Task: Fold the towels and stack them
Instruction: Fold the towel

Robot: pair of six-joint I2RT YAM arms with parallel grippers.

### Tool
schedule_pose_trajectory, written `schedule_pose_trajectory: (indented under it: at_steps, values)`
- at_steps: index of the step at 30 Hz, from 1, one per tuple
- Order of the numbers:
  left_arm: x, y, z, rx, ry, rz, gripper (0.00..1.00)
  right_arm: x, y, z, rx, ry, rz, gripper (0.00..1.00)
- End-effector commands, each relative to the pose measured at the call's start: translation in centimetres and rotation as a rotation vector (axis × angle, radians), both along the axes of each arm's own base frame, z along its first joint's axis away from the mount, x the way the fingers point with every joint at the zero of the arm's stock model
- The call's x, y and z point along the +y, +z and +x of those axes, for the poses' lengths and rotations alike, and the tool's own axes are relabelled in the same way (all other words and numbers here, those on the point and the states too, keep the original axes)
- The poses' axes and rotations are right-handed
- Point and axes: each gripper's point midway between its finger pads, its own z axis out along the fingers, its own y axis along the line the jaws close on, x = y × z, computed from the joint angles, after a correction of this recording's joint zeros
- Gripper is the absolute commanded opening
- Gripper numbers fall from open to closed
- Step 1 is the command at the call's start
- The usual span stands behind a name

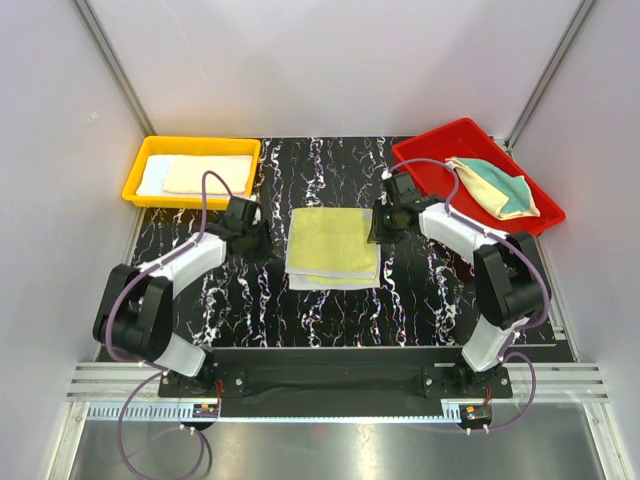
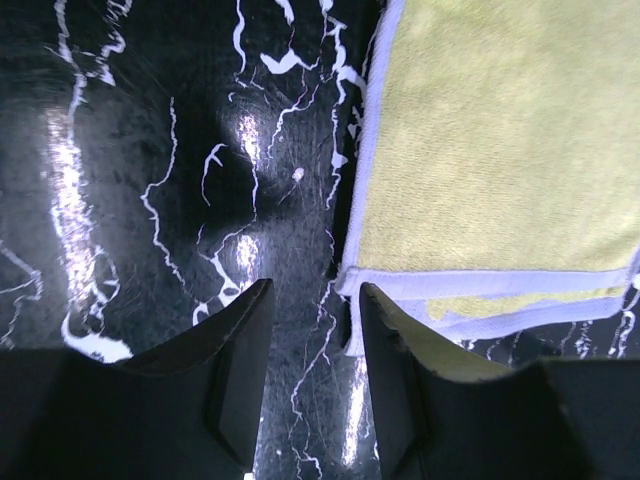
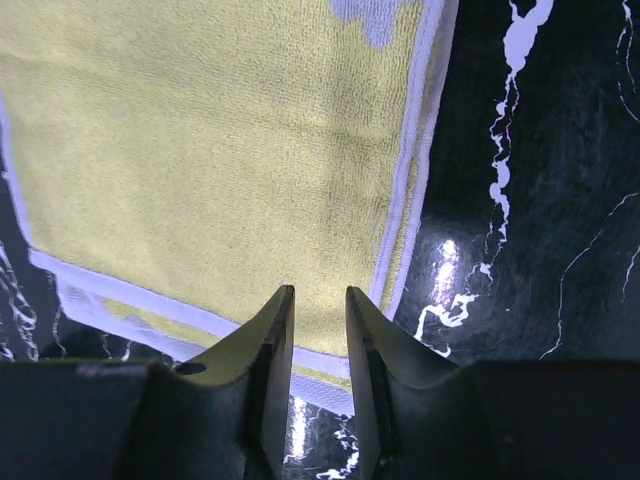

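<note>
Found fingers point(image 2: 240, 370) of the left gripper point(image 2: 315, 300) moderately parted, empty, at the folded yellow towel's point(image 1: 333, 245) left edge mid-table; right gripper point(image 3: 319, 300) narrowly parted, also empty, over its right edge. Judged folding unfinished; next called for pinching both near corners, folding further.

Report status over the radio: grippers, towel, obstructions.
Left gripper open, beside yellow towel. Right gripper open, over its edge. Towel partly folded, flat. No obstruction seen.
</note>
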Motion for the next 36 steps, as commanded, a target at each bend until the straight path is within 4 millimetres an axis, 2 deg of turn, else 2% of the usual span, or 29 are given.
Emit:
schedule_pose_trajectory:
  at_steps: [1, 4, 6, 12, 29, 32, 36]
  values:
    - [-1.1, -0.9, 1.1, -0.002, -0.017, -0.042, 0.44, -0.7, 0.5, -2.4, 0.049, -0.041, 0.001, 0.34]
    - [-1.5, -2.0, 0.9, 0.014, -0.032, -0.059, 0.43, -1.1, -0.7, -3.6, 0.083, -0.057, 0.002, 0.34]
    - [-2.5, -2.5, 0.6, 0.026, -0.064, -0.098, 0.42, -0.8, -0.8, -3.9, 0.087, -0.059, 0.019, 0.34]
    - [-3.1, -4.3, 0.0, 0.067, -0.077, -0.084, 0.39, -0.3, -2.2, -5.0, 0.112, -0.046, 0.007, 0.34]
    - [-3.5, -5.0, -0.3, 0.080, -0.091, -0.084, 0.30, 0.2, -4.8, -5.8, 0.148, -0.035, -0.016, 0.32]
    - [-3.6, -5.0, -0.3, 0.083, -0.099, -0.086, 0.23, 0.0, -5.0, -5.8, 0.151, -0.034, -0.029, 0.31]
    - [-3.7, -4.6, -0.3, 0.089, -0.103, -0.085, 0.00, -0.3, -4.8, -5.8, 0.144, -0.037, -0.051, 0.25]
